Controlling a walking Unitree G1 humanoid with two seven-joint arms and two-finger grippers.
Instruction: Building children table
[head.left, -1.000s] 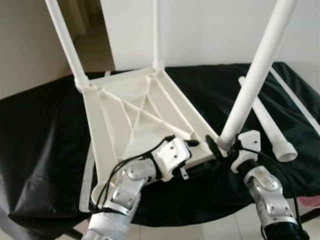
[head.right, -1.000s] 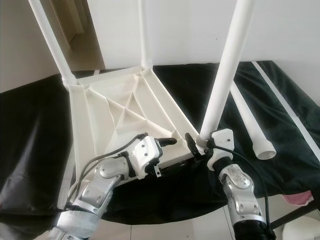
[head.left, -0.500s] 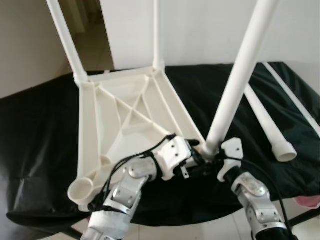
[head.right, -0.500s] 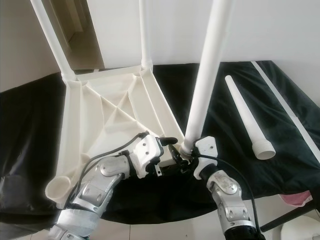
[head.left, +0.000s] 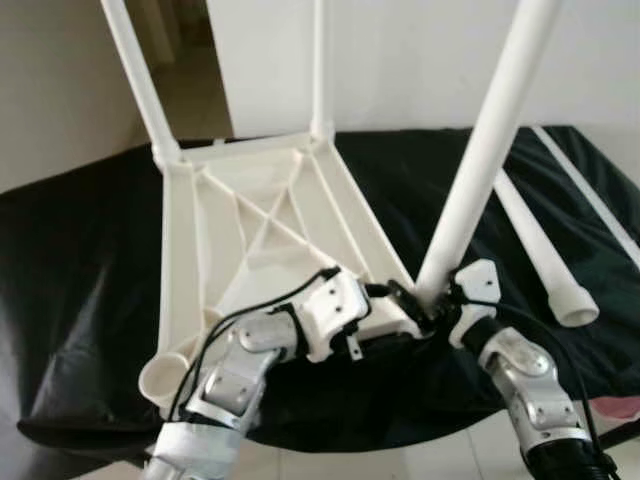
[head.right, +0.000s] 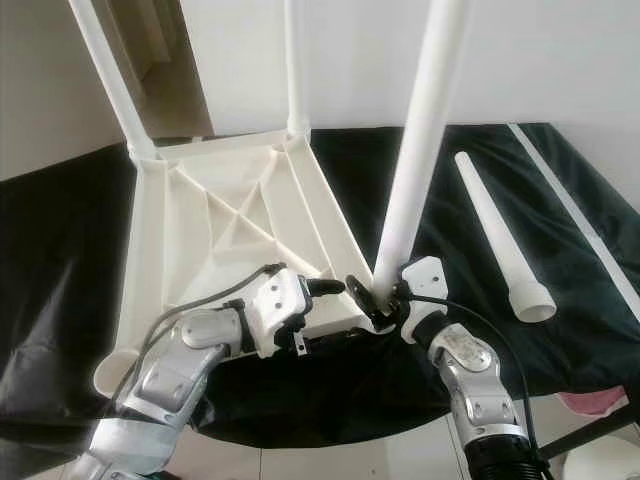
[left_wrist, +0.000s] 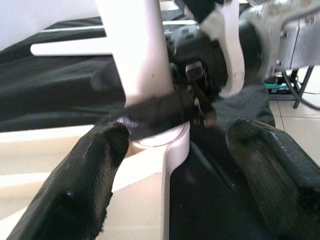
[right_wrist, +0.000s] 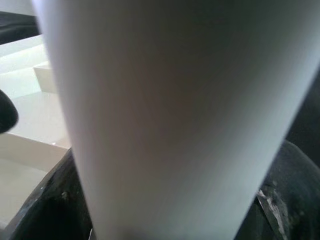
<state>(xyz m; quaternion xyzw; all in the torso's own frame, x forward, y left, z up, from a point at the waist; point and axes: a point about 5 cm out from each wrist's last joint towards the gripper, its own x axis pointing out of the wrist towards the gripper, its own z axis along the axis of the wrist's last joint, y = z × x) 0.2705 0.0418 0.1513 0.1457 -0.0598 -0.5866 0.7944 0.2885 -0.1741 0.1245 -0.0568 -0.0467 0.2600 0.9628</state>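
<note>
Nearest, the right gripper clasps the foot of a white leg — its fingers closed round the tube in the right wrist view — and holds it at the near right corner socket of the upturned tabletop. The leg leans a little to the right rather than standing plumb, so by appearance it is being seated and is not yet fully home. Just beside it, the left gripper rests at the same corner of the tabletop; its fingers stand apart in the left wrist view, gripping nothing, and seem placed to steady the frame.

The step in hand is judged to be the third leg. The next move calls for bringing the leg upright over the socket and pressing straight down while the tabletop is kept from sliding. A spare leg lies well apart to the right, and the near left socket is open — one more fitting remains.

Farther off, two legs already stand in the far corners. The worktop is draped in black cloth; behind it rise a white wall and a doorway.
</note>
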